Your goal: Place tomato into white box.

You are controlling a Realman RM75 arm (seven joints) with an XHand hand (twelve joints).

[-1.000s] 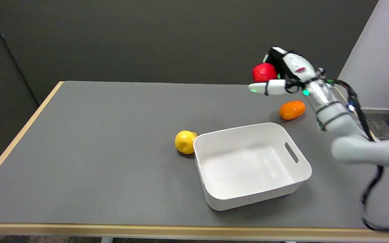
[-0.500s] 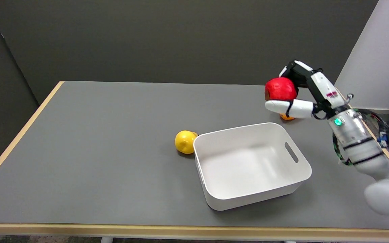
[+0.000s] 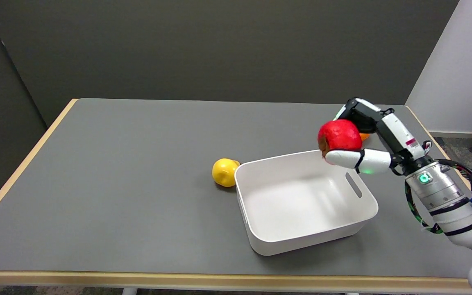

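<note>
One right hand (image 3: 373, 139) grips the red tomato (image 3: 339, 136), fingers wrapped over and under it | tomato held in the air above the far right corner of the white box (image 3: 301, 239) | yellow fruit (image 3: 224, 172) touches the box's left wall | grey table (image 3: 117, 184)

My right hand (image 3: 365, 141) is gripping the red tomato (image 3: 339, 136) above the far right corner of the white box (image 3: 305, 229), which is sitting on the grey surface (image 3: 117, 184) with a yellow fruit (image 3: 224, 172) touching its left wall.
</note>
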